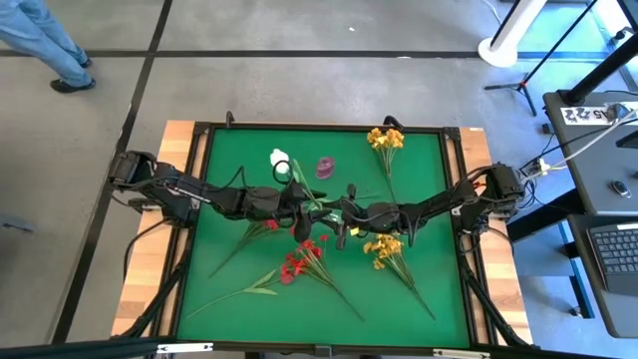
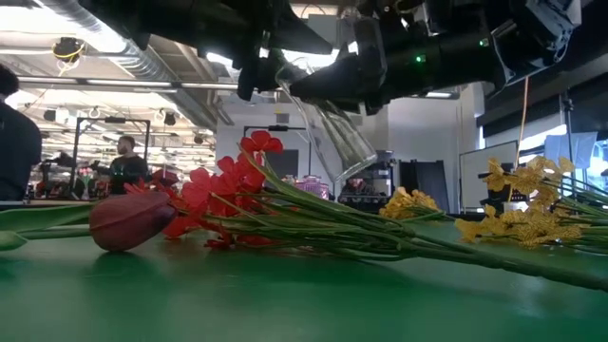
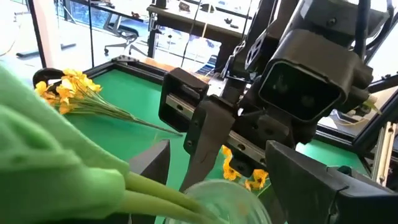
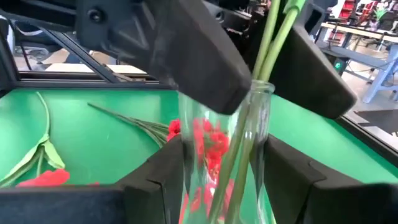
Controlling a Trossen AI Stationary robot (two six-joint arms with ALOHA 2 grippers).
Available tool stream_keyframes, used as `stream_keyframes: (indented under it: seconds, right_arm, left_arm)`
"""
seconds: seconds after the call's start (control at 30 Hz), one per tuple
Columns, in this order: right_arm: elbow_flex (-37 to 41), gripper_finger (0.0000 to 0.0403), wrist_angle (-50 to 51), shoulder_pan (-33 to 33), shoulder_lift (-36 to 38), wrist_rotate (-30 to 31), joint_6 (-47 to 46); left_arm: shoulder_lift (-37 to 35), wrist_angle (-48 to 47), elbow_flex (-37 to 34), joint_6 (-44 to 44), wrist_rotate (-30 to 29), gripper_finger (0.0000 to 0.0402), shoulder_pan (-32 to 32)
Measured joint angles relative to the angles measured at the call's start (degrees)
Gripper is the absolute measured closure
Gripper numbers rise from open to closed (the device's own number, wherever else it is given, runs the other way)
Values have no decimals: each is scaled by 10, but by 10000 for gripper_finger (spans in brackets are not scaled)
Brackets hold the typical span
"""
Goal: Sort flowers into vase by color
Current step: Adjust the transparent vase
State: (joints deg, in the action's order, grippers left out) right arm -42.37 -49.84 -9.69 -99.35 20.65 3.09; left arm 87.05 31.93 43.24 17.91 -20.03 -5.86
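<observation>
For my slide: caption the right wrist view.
Right gripper grips a clear glass vase holding green stems.

Both dark arms stretched inward from opposite table edges, meeting above the table's middle. Left gripper [image 1: 299,199] raised off the surface, fingers spread wide, just beside the right one. Right gripper [image 4: 227,180] half closed, fingers [image 4: 155,171] pressed on either side of a clear vase [image 4: 224,149], held tilted.

Even overhead light fills the scene, shadows soft. A green leaf [image 3: 56,155] blurs close to the left wrist lens; the glass vase [image 4: 227,155] shows faint reflections.
</observation>
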Motion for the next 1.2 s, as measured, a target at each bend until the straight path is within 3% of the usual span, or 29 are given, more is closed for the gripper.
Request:
stream_keyframes:
  seconds: [0.27,0.7,1.2]
  right_arm:
    - [0,235,4,0,0,22,-1]
    - [0,235,-8,0,0,13,-2]
    - [0,235,-17,0,0,10,-3]
  left_arm:
    - [-10,-61,0,3,-19,143,-2]
    - [-48,-224,28,83,-25,143,-10]
    - [-48,-217,28,95,-23,144,-5]
